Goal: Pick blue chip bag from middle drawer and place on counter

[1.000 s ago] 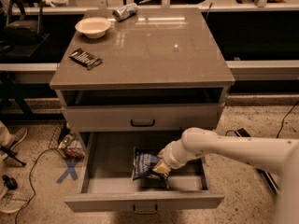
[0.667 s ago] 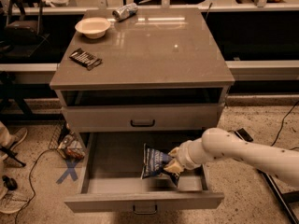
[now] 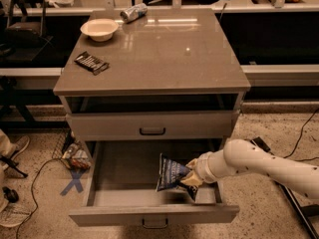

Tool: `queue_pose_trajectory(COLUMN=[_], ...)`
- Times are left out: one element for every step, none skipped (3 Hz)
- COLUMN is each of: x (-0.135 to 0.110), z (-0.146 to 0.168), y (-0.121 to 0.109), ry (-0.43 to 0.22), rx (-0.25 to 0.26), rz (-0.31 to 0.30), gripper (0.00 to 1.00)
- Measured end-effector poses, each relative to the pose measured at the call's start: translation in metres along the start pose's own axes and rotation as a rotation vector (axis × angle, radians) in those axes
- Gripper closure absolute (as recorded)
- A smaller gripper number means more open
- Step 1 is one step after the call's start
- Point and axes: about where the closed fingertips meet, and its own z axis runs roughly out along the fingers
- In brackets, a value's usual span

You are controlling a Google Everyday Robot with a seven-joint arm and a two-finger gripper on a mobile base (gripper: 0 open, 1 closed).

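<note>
The blue chip bag (image 3: 170, 173) is a crinkled dark-blue foil bag with light print. It is held tilted just above the floor of the open middle drawer (image 3: 124, 176), toward the drawer's right side. My gripper (image 3: 190, 178) reaches in from the right on a white arm and is shut on the bag's right edge. The counter (image 3: 164, 54) is the glossy grey-brown top of the cabinet, above the drawer.
On the counter stand a white bowl (image 3: 99, 28), a silver can (image 3: 133, 12) lying at the back, and a flat dark packet (image 3: 91, 62) near the left edge. A shut drawer front (image 3: 152, 126) sits above the open drawer. Clutter and a blue X mark (image 3: 73, 181) lie on the floor at left.
My gripper has lifted the bag off the drawer floor and drawn it to the right; the bag now stands more upright and tilted.
</note>
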Motion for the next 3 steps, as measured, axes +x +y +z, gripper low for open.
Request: queue_pose_trajectory(x=[-0.005,-0.017,-0.033], z=[-0.030,-0.095,-0.159], y=[0.000,0.004,0.012], ry=[-0.014,-0.029,-0.032], rx=[0.034,0.104,0.176], rz=[-0.018,-0.050,-0.101], gripper=[1.00,1.00,1.00])
